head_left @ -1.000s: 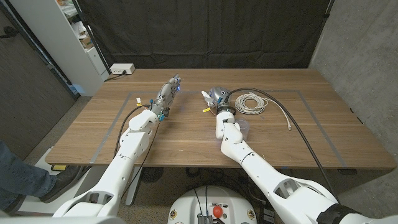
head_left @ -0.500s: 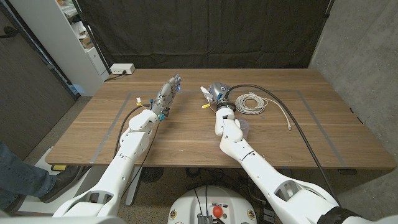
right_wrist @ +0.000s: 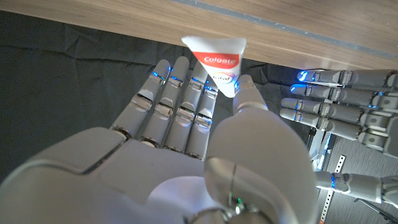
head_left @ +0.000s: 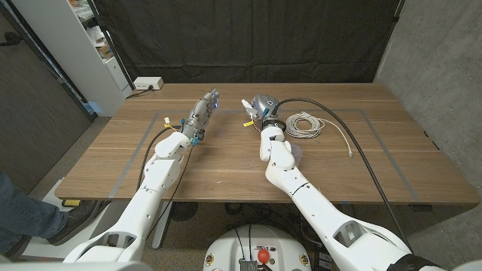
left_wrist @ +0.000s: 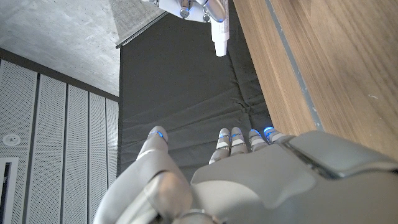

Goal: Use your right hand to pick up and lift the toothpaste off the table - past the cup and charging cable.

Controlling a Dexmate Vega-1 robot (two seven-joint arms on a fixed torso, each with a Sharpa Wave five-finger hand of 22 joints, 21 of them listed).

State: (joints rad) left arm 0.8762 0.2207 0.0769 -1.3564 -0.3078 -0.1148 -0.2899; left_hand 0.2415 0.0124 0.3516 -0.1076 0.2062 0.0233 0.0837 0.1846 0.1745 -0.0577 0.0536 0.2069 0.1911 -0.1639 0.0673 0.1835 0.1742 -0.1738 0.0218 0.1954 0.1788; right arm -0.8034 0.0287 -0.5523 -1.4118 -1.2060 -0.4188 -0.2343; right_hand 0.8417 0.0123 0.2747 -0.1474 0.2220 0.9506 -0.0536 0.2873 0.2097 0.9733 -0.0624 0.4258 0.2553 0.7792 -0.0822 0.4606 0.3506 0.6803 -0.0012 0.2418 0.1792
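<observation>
- The toothpaste is in the grip of the right hand; in the right wrist view the thumb presses on one side of the tube and the other fingers close on the opposite side.
- The tube's flat crimped end fans out wide beyond the fingertips, white with a red band and white lettering; the middle of the tube is hidden inside the grip.
- In the head view the white tube sticks out of the hand at about 10 o'clock, and the left wrist view shows its small white cap end held above the table's surface.
- The hand and tube sit at roughly 12 o'clock above the wooden table, whose top is brown, smooth-grained and marked with a thin grey taped rectangle.
- A charging cable, white and wound in a loose coil with one end trailing away, lies at 3 o'clock of the right hand, near it but apart.
- A thick black cable arcs from the right hand over the table toward 5 o'clock.
- The cup cannot be clearly made out behind the right forearm.
- The left hand holds nothing, its grey metallic fingers stretched straight and apart, at 9 o'clock of the right hand, well apart.
- Glossy white shells cover both arms; blue lights glow at the fingertips.
</observation>
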